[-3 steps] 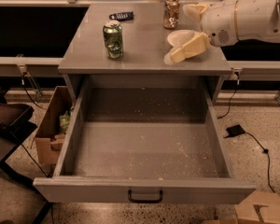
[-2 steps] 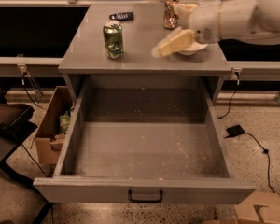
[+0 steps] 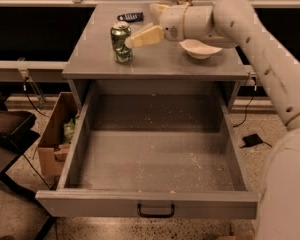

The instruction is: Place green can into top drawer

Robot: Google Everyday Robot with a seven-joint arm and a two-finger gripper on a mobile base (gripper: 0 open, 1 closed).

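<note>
The gripper hangs over the cabinet top, its cream tip reaching left to the shoulder of the green can; you cannot tell from this angle whether it is touching the can, but the gripper is open. The can stands upright near the left front of the top, just short of the edge. The arm crosses in from your right and runs out of view at the lower right corner. It hides most of a second can at the back; only its rim shows. A white bowl sits under the wrist, partly shaded. A flat black object lies behind the green can, too dark to identify.

The top drawer is pulled fully out below the front edge, its floor speckled with crumbs, its handle at centre. A cardboard box stands close against its left wall. Dark furniture is cut off at the left border
</note>
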